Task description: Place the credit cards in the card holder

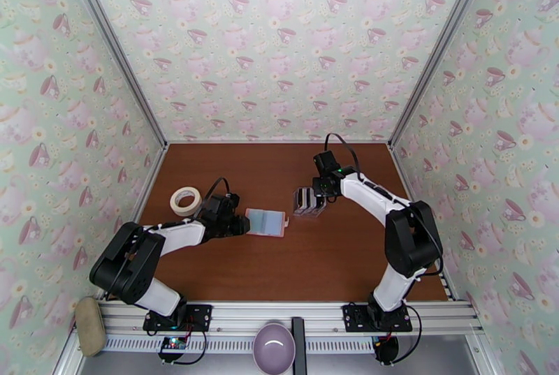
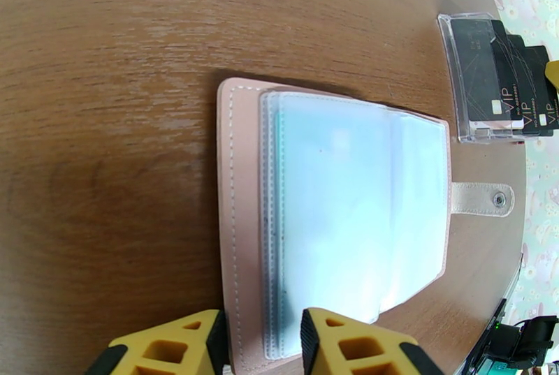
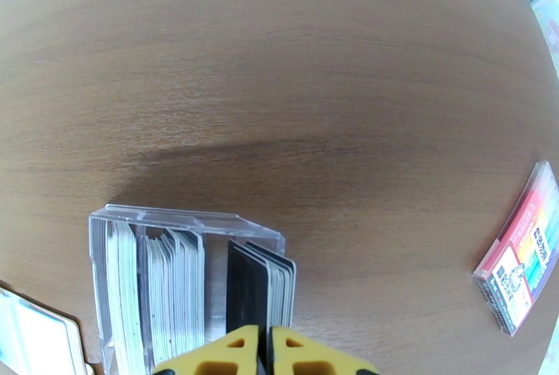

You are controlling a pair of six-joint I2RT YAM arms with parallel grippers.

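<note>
The pale pink card holder lies open on the table, its pale blue sleeves facing up and its snap tab pointing right. My left gripper is open a little, its yellow fingertips set astride the holder's near-left edge. Black credit cards stand upright in a clear stand, with white ones beside them. My right gripper is shut on the top edge of a black card in that stand.
A rainbow-striped block lies on the table right of the stand. A tape roll sits at the left. A purple bowl rests on the front rail. Walls close in the table on three sides.
</note>
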